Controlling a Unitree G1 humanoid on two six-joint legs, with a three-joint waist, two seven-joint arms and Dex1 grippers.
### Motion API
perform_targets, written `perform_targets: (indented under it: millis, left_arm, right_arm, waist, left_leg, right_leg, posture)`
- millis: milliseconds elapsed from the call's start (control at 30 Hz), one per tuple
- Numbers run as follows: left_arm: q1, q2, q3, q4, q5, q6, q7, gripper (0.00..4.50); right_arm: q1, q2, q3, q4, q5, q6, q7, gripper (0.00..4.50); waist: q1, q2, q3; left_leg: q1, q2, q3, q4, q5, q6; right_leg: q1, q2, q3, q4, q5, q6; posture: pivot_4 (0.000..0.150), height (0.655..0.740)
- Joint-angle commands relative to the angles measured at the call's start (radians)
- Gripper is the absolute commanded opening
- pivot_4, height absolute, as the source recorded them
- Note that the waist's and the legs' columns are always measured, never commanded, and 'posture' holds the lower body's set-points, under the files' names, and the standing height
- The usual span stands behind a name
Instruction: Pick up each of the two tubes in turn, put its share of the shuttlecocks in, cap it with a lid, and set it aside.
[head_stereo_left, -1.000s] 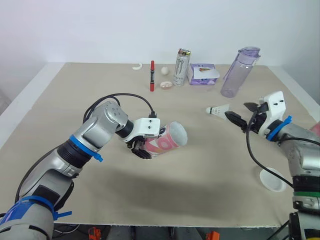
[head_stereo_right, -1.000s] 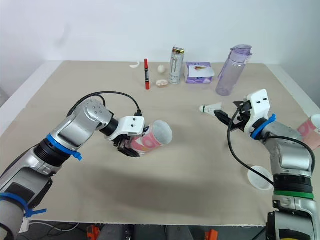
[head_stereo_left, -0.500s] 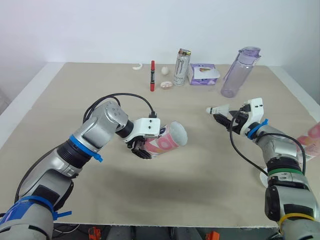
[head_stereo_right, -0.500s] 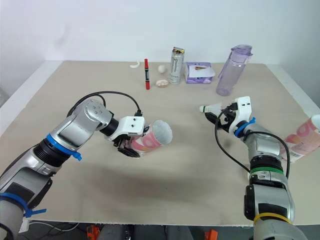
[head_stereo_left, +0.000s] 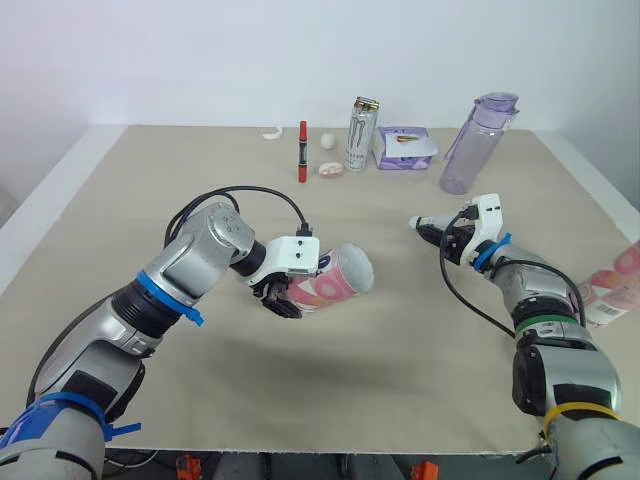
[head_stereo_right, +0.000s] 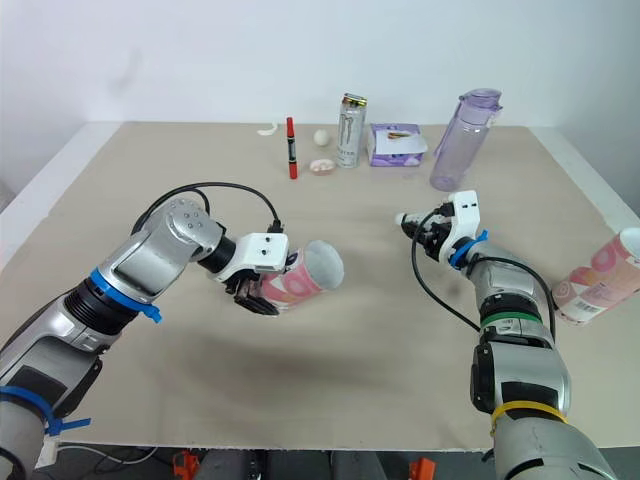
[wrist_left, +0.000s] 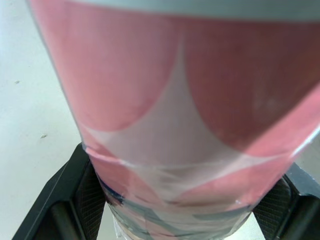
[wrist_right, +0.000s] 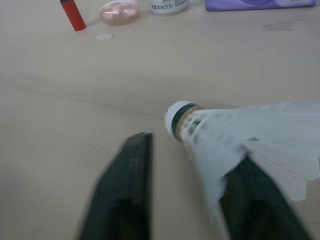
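Now: one tube is held, and the other pincer is at a shuttlecock.

Clearly the left pincer (head_stereo_left: 286, 296) is closed on the pink tube (head_stereo_left: 336, 277): in the left wrist view one black finger (wrist_left: 60, 202) presses on each side of its lower end. The tube is held above the surface (head_stereo_left: 120, 220), almost on its side, and its open mouth points to the robot's right. The right pincer (head_stereo_left: 441, 233) is partly open. The white shuttlecock (wrist_right: 240, 132) lies against one finger (wrist_right: 257, 202), its feathers over that finger, while the other finger stands apart from it. The shuttlecock rests on the surface. A second pink tube (head_stereo_right: 596, 280) lies near the right edge, well apart from both pincers. At the far side stand a can (head_stereo_left: 361, 134), a purple bottle (head_stereo_left: 478, 143) and a red marker (head_stereo_left: 301, 152).
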Motion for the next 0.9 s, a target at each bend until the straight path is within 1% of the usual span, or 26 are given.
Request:
perform_targets:
  millis: [33, 67, 133, 167, 233, 300, 433, 567, 633, 767, 900]
  left_arm:
    - [0.016, 0.017, -0.012, 0.0, 0.02, 0.015, 0.014, 3.61]
    - [0.016, 0.018, -0.012, -0.001, 0.019, 0.017, 0.013, 3.61]
    - [0.013, 0.019, -0.012, -0.002, 0.017, 0.022, 0.011, 3.61]
    - [0.01, 0.019, -0.012, 0.0, 0.017, 0.022, 0.009, 3.61]
    - [0.004, 0.018, -0.013, 0.009, 0.017, 0.02, 0.008, 3.61]
    - [0.0, 0.018, -0.014, 0.014, 0.017, 0.016, 0.006, 3.61]
    - [-0.003, 0.02, -0.016, 0.022, 0.016, 0.008, 0.001, 3.61]
    - [-0.011, 0.017, -0.018, 0.041, 0.016, -0.004, 0.0, 3.61]
    - [-0.017, 0.012, -0.018, 0.053, 0.016, -0.009, 0.0, 3.61]
    - [-0.02, 0.005, -0.019, 0.061, 0.015, -0.012, 0.001, 3.61]
    - [-0.02, 0.003, -0.019, 0.055, 0.014, -0.009, 0.002, 3.61]
  right_arm:
    - [-0.03, -0.01, -0.01, -0.004, -0.01, -0.046, 0.012, 0.15]
    - [-0.026, -0.01, -0.006, -0.013, -0.015, -0.058, 0.012, 0.02]
    - [-0.01, -0.014, 0.01, -0.051, -0.031, -0.091, 0.019, 0.02]
    - [0.01, -0.019, 0.022, -0.106, -0.037, -0.117, 0.036, 0.02]
    - [0.068, -0.045, 0.059, -0.261, -0.074, -0.21, 0.066, 0.02]
    - [0.136, -0.083, 0.076, -0.475, -0.079, -0.26, 0.109, 0.02]
    - [0.253, -0.219, 0.116, -0.849, -0.089, -0.363, 0.252, 0.02]
    - [0.322, -0.332, 0.127, -1.142, -0.019, -0.389, 0.365, 0.02]
    - [0.337, -0.372, 0.131, -1.274, 0.013, -0.357, 0.394, 0.02]
    - [0.333, -0.394, 0.141, -1.398, 0.055, -0.273, 0.399, 0.02]
    - [0.321, -0.389, 0.164, -1.463, 0.077, -0.209, 0.402, 0.02]
  waist:
    - [-0.003, 0.0, 0.0]
    - [-0.003, 0.0, 0.0]
    - [-0.007, 0.0, 0.0]
    - [-0.007, 0.0, 0.0]
    - [-0.007, 0.0, 0.0]
    - [-0.007, 0.002, 0.001]
    - [-0.004, 0.004, 0.002]
    - [-0.005, 0.004, 0.002]
    - [-0.005, 0.004, 0.002]
    - [-0.006, 0.002, 0.002]
    - [-0.005, 0.002, 0.002]
  left_leg:
    - [0.0, 0.0, 0.0, 0.0, 0.0, 0.0]
    - [0.0, 0.0, 0.0, 0.0, 0.0, 0.0]
    - [0.0, 0.0, 0.0, 0.0, 0.0, 0.0]
    - [0.0, 0.0, 0.0, 0.0, 0.0, 0.0]
    - [0.0, 0.0, 0.0, 0.0, 0.0, 0.0]
    - [0.0, 0.0, -0.001, 0.0, 0.0, 0.0]
    - [-0.001, -0.001, -0.002, 0.0, 0.0, 0.0]
    - [0.0, 0.0, -0.002, 0.0, 0.0, 0.0]
    - [0.001, 0.0, -0.002, 0.0, 0.0, 0.0]
    - [0.001, 0.0, -0.002, 0.002, 0.0, 0.0]
    - [0.001, 0.0, -0.001, 0.002, 0.0, 0.0]
  right_leg:
    - [0.0, 0.0, 0.0, 0.0, 0.0, 0.0]
    - [0.0, 0.0, 0.0, 0.0, 0.0, 0.0]
    - [0.0, 0.0, 0.0, 0.0, 0.0, 0.0]
    - [0.0, 0.0, 0.0, 0.0, 0.0, 0.0]
    - [0.0, 0.0, 0.0, 0.0, 0.0, 0.0]
    - [0.0, 0.0, 0.0, 0.0, -0.001, 0.001]
    - [-0.001, 0.0, 0.0, 0.0, -0.001, 0.002]
    - [0.001, 0.0, -0.001, 0.0, -0.002, 0.001]
    - [0.001, 0.0, -0.001, 0.0, -0.004, -0.004]
    - [0.001, 0.0, 0.0, 0.0, -0.002, -0.005]
    - [0.001, -0.001, 0.0, 0.0, -0.002, -0.006]
  posture:
    - [0.15, 0.74]
    - [0.15, 0.74]
    - [0.15, 0.74]
    - [0.15, 0.74]
    - [0.15, 0.74]
    - [0.15, 0.74]
    - [0.15, 0.74]
    - [0.15, 0.74]
    - [0.15, 0.74]
    - [0.15, 0.74]
    - [0.15, 0.74]
